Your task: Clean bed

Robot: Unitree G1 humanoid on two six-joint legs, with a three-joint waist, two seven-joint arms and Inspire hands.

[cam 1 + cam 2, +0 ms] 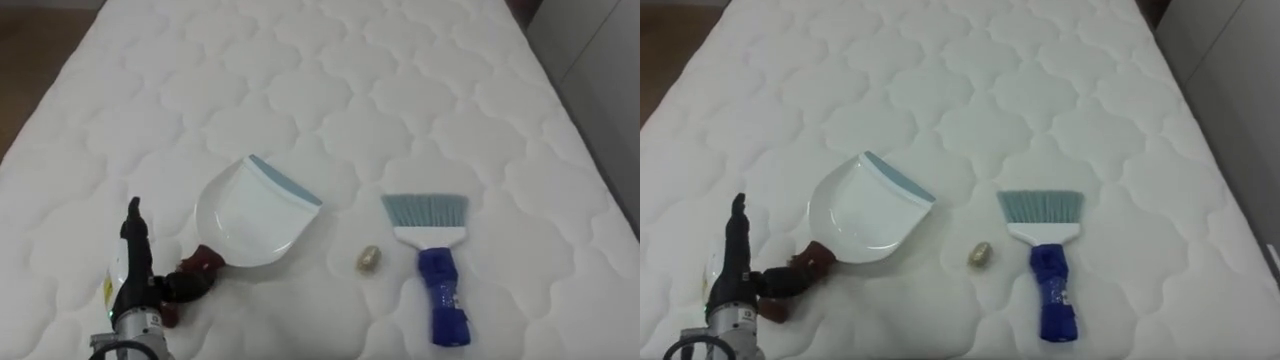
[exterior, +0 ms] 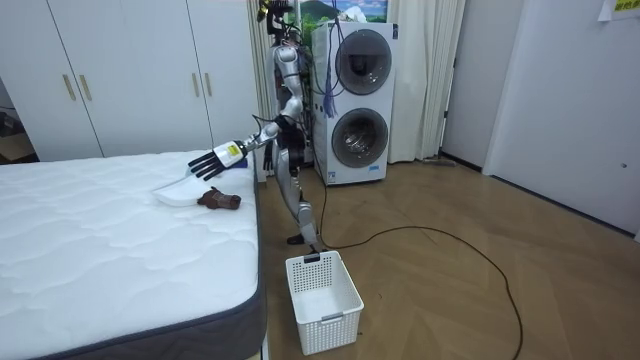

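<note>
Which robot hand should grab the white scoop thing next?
Left, probably. The black left hand is open right beside the dark red handle of the white plastic dustpan, on the white quilted mattress; the blue-handled brush lies farther right.

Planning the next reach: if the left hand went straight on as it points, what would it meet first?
Probably only bare mattress: the left hand points away across it, with the dustpan off to its right. Depth is unclear.

I'm watching the robot standing beside the bed (image 2: 100,240), its left hand (image 2: 212,160) held out straight-fingered beside the white dustpan's handle, a white basket (image 2: 322,300) sitting on the floor nearby.
</note>
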